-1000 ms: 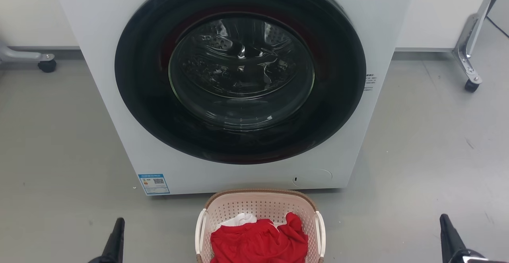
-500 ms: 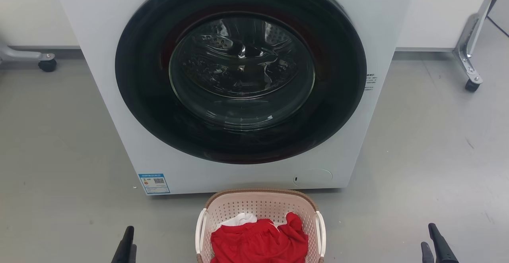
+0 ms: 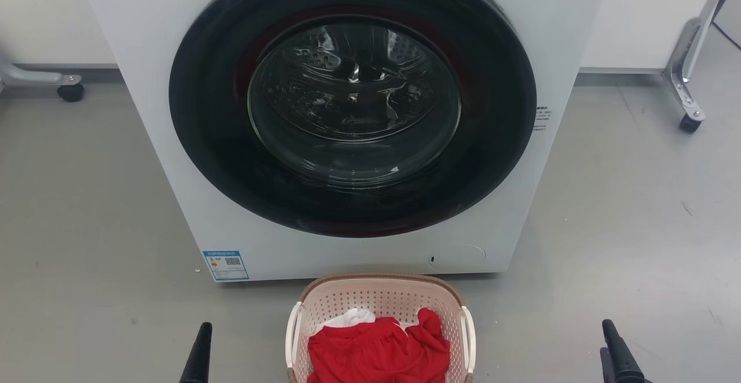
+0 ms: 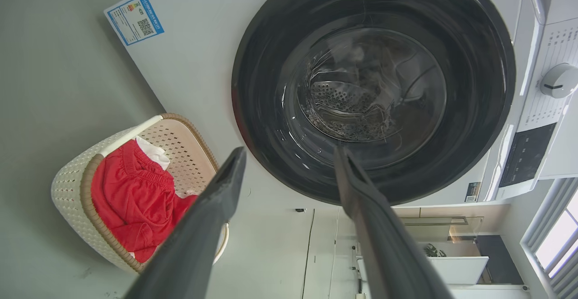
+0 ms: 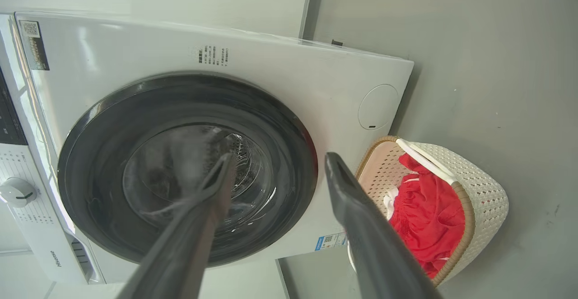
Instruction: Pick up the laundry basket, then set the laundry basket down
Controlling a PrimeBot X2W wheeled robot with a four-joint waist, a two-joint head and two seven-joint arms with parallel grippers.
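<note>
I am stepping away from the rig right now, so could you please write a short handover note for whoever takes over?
The left claw is open and empty, low on the basket's left side, apart from it.
The right claw is open and empty, low on its right side, also apart.
The laundry basket stands upright on the floor, close in front of the washer, with red and white clothes inside.
Done: nothing gripped or lifted yet.
Left: grasp the basket, probably by its white side handles, lift it, then set it down.
</note>
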